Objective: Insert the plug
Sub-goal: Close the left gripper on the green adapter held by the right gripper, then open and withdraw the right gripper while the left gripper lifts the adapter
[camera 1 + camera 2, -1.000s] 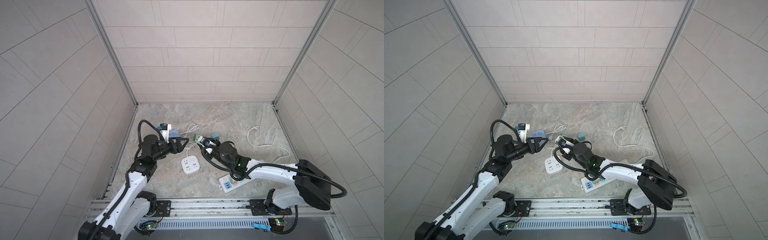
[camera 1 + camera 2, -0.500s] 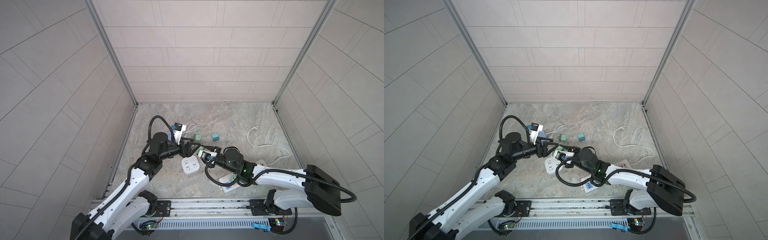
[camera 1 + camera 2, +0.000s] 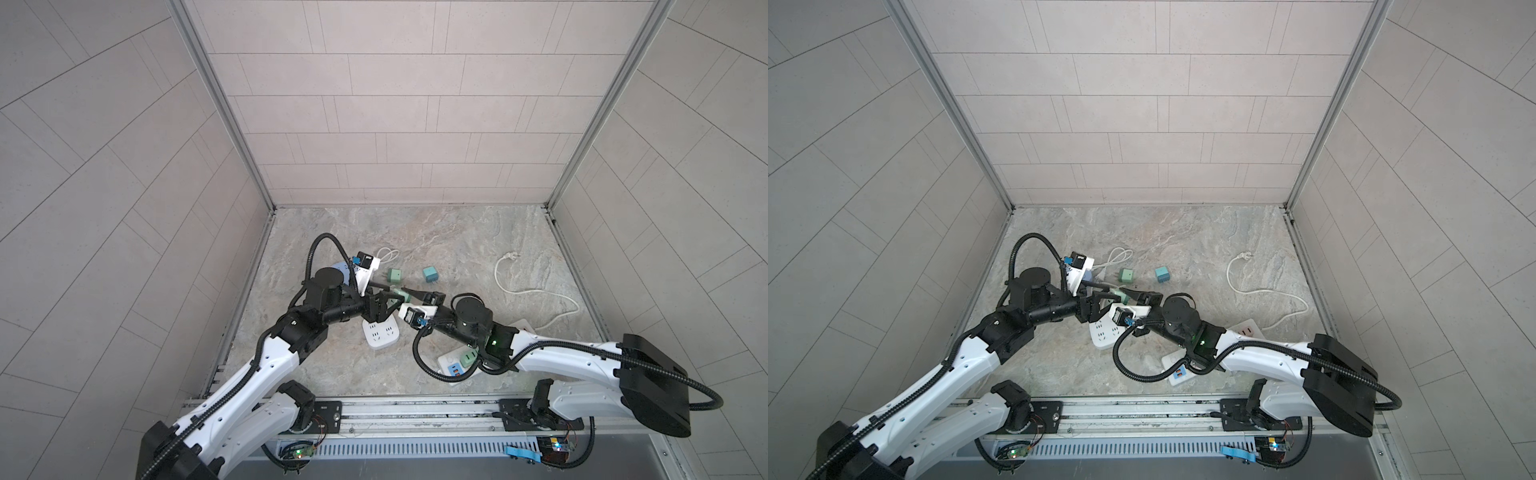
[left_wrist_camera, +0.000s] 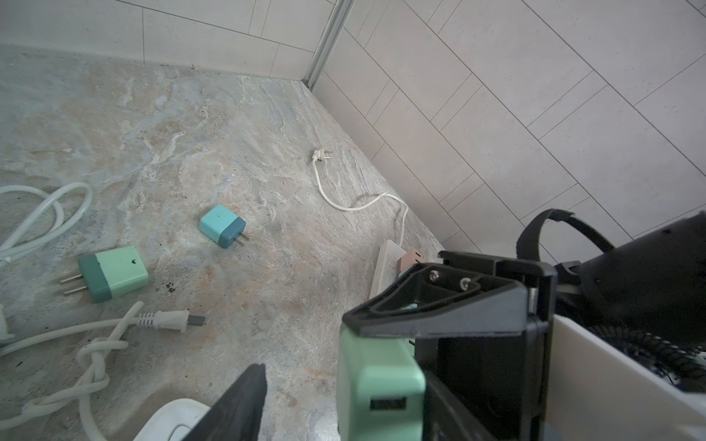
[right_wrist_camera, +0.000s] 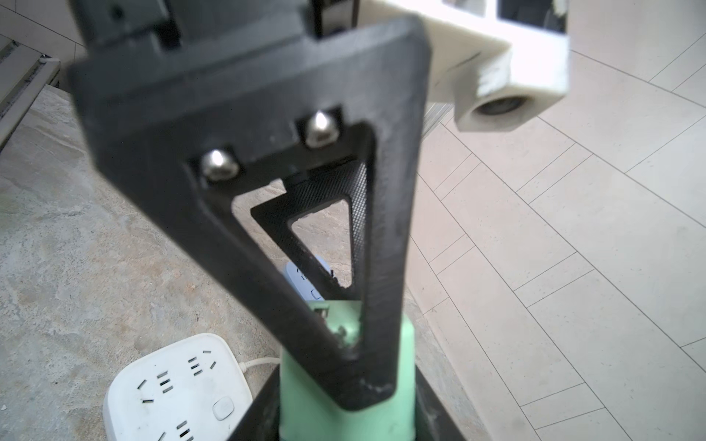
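Left end effector (image 3: pixel 386 305), jaws apart, now closer beside mint plug (image 4: pixel 378 378) clamped in right end effector (image 3: pixel 410 296)

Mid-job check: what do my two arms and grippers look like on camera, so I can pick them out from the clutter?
The left arm and right arm: white shells, black joints, black corrugated cables looped outside. The left gripper and right gripper: black, triangular open-frame fingers with two silver screws. White wrist camera mounts; green light on the right arm.
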Robot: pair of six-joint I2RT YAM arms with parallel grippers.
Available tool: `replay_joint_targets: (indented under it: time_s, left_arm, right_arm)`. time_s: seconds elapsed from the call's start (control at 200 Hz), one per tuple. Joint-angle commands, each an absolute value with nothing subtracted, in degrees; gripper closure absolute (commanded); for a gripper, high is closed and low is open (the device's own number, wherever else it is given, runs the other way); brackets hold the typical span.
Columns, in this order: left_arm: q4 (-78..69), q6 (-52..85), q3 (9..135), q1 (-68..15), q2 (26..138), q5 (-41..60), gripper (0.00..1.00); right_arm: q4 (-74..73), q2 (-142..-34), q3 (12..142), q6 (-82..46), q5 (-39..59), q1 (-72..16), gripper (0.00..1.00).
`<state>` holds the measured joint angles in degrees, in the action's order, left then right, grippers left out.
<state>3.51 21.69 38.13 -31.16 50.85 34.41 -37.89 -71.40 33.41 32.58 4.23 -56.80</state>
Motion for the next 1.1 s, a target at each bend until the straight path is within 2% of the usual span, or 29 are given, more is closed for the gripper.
replay_joint_targets:
  time_s: [0.0, 0.105, 0.245, 0.635, 0.926, 1.031, 1.096]
  left_arm:
    - [3.47, 19.92, 40.1, -32.03, 51.24, 33.81, 0.34]
    - [3.73, 19.54, 40.81, -32.85, 52.17, 33.71, 0.42]
    - [4.57, 18.72, 41.77, -34.18, 53.3, 33.02, 0.44]
    - [7.09, 16.82, 43.68, -37.24, 56.05, 32.01, 0.6]
    - [8.62, 16.47, 44.99, -37.88, 57.11, 31.12, 0.83]
    - [8.68, 16.52, 44.96, -37.89, 56.58, 30.7, 0.87]
    - [8.45, 16.62, 44.99, -37.88, 56.11, 30.33, 0.89]
  right_arm:
    - [-37.26, -69.61, 34.36, 33.74, 5.03, -57.01, 1.0]
    - [-35.51, -69.26, 35.03, 34.09, 5.56, -56.95, 1.0]
    - [-34.9, -69.06, 35.13, 34.49, 5.81, -56.95, 1.0]
    - [-33.88, -68.28, 35.12, 37.19, 6.42, -56.95, 1.0]
    - [-33.65, -68.54, 35.14, 37.72, 5.11, -56.88, 1.0]
    - [-32.94, -68.73, 35.17, 37.55, 4.75, -56.89, 0.91]
    - [-32.72, -68.77, 35.17, 37.53, 4.99, -56.87, 0.81]
